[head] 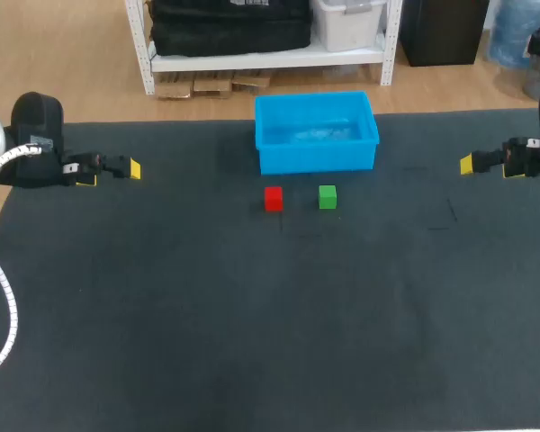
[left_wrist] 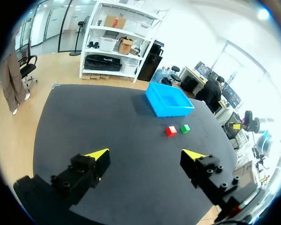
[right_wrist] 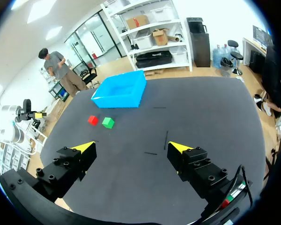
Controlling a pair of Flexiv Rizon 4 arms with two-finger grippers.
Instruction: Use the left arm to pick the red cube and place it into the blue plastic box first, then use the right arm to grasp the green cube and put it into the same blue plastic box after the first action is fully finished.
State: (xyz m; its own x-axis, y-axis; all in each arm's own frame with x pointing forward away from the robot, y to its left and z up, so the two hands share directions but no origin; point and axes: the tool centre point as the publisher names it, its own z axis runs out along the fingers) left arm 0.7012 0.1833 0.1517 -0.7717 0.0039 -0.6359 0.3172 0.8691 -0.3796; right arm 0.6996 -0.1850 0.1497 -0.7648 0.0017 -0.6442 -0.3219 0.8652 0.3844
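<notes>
While the matte dark tabletop (head: 162, 315) is bearing a red cube (head: 273, 198), green cube (head: 328, 197) and blue plastic box (head: 317, 159), we are holding left gripper (head: 111, 174) and right gripper (head: 488, 167) wide open, empty.

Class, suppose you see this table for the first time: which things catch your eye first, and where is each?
The bright blue plastic box stands at the dark table's far middle. Just before it sit the red cube and, to its right, the green cube, apart. The left pincer and right pincer hang open at the table's two sides.

Red cube (head: 273, 198), green cube (head: 328, 197) — blue box (head: 317, 161), dark table (head: 252, 315).
</notes>
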